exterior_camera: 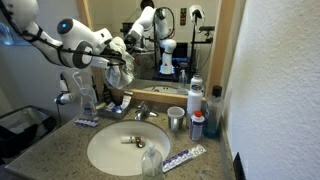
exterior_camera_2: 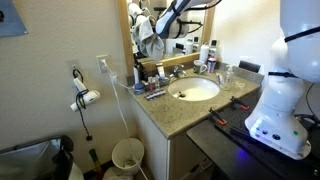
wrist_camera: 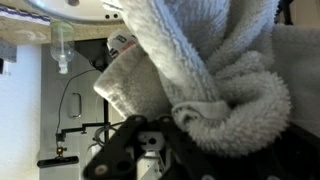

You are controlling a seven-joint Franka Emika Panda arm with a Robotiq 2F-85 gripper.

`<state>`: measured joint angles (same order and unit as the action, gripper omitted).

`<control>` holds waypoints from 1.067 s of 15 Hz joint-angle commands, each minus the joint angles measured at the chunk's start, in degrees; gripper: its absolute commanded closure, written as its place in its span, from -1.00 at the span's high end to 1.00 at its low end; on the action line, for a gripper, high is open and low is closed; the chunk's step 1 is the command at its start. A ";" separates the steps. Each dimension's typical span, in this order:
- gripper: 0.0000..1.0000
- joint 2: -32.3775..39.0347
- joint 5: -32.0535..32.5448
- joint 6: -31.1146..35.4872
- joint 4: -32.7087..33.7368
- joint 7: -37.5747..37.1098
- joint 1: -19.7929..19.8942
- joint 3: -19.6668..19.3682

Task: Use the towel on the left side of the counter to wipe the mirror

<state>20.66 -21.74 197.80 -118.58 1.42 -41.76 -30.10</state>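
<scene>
Towel (wrist_camera: pixel 210 90) in pincer (wrist_camera: pixel 150 138) — up by mirror (exterior_camera: pixel 190 45)

Oval sink (exterior_camera: pixel 125 148) set in the granite surface (exterior_camera: pixel 55 140), faucet (exterior_camera: pixel 140 110) behind it. Beside the sink: metal cup (exterior_camera: pixel 176 120), blue bottle (exterior_camera: pixel 197 125), tube (exterior_camera: pixel 185 156) lying flat. Hair dryer (exterior_camera_2: pixel 85 98) on the wall; bin (exterior_camera_2: pixel 127 155) on the floor.

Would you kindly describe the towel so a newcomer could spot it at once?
Find the mirror above the sink. Before it the gripper holds the towel. It is the only bunched white cloth, up in the air while the bottles stand below.
</scene>
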 commanded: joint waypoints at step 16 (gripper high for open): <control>-0.85 8.83 -0.38 0.16 1.99 -8.97 -11.32 -12.61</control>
<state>30.68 -21.67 197.80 -118.05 -7.07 -48.95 -38.08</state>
